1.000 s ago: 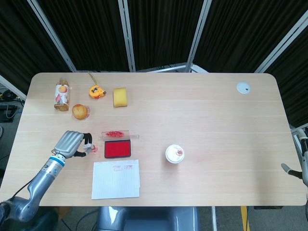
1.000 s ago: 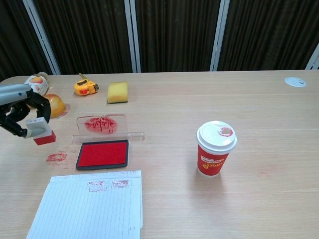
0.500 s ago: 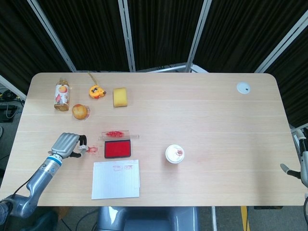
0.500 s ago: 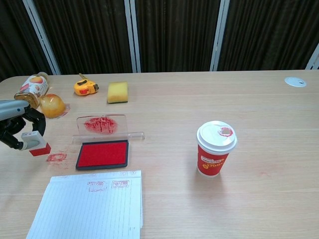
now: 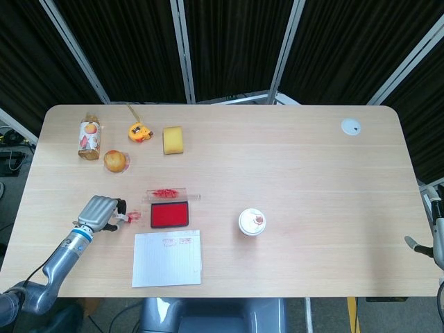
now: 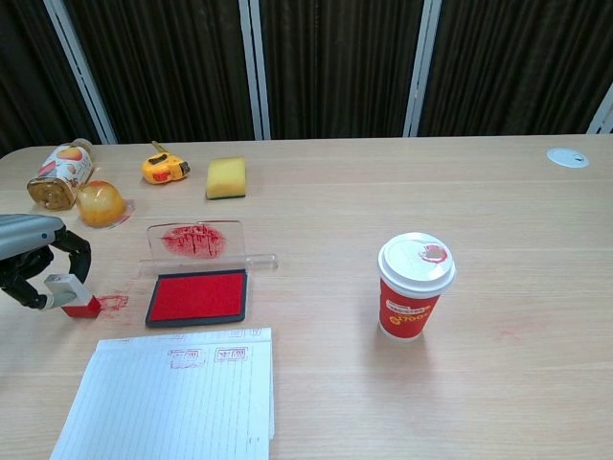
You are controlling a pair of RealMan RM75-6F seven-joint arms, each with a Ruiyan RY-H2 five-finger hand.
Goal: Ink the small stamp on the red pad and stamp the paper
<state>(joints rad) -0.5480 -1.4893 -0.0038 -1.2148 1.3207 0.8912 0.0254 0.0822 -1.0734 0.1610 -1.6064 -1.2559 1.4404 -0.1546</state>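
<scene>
Since approx 1 s ago the left hand has dropped lower and drawn back toward the table's left edge, carrying the small grey stamp with red base; stamp was in the air, now its base looks down on the wooden table w/ the red ink smudge just beside it on the right. Contact w/ the tabletop is hard to confirm.

Left hand is partly cut off by the frame edge in chest view; in head view its back covers most of the stamp. Fingers curl round the stamp, holding it. Right hand: its fingertips and a bit of arm show at the right edge in head view.

Stamp sits left of the open red ink pad, apart from it, and up-left of the lined white paper, which bears two faint red stamp marks near its top edge.
</scene>
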